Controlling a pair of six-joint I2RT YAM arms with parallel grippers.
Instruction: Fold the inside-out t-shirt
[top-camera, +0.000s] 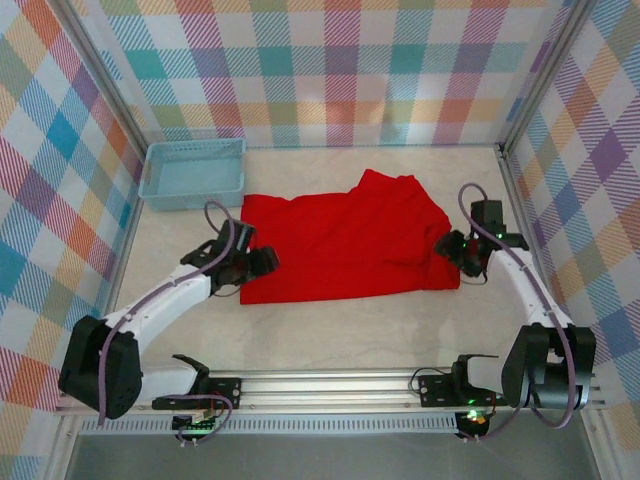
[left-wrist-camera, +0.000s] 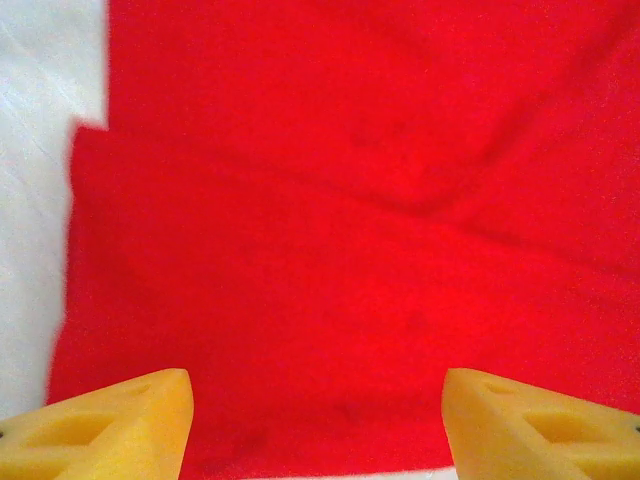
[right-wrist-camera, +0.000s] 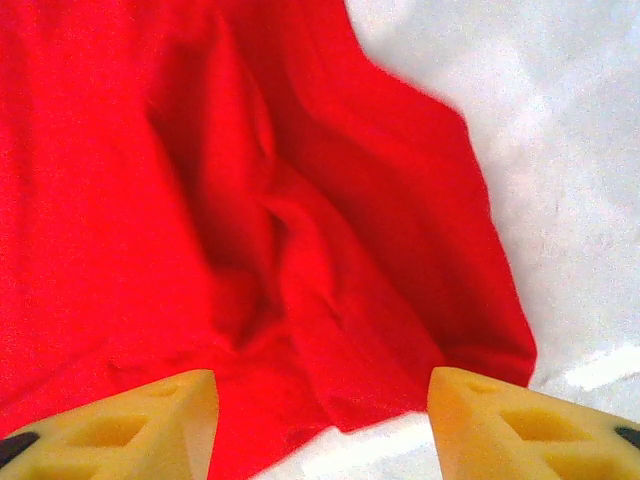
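One blue basket (top-camera: 193, 172) back left, just beside the red t-shirt (top-camera: 345, 240).

- The left arm (top-camera: 160, 300) has white link shells, black joints and a bulky black base block.
- The right arm (top-camera: 528, 285) is built the same way, white over black.
- A purple-grey cable (top-camera: 231, 225) loops along each arm.
- The left hand (top-camera: 268, 260) and right hand (top-camera: 452, 247) have black bodies.
- Their fingers (left-wrist-camera: 110, 425) are yellow wedges with four-sided cut-outs.
- Both bases are bolted to a silver slotted rail (top-camera: 330, 385).
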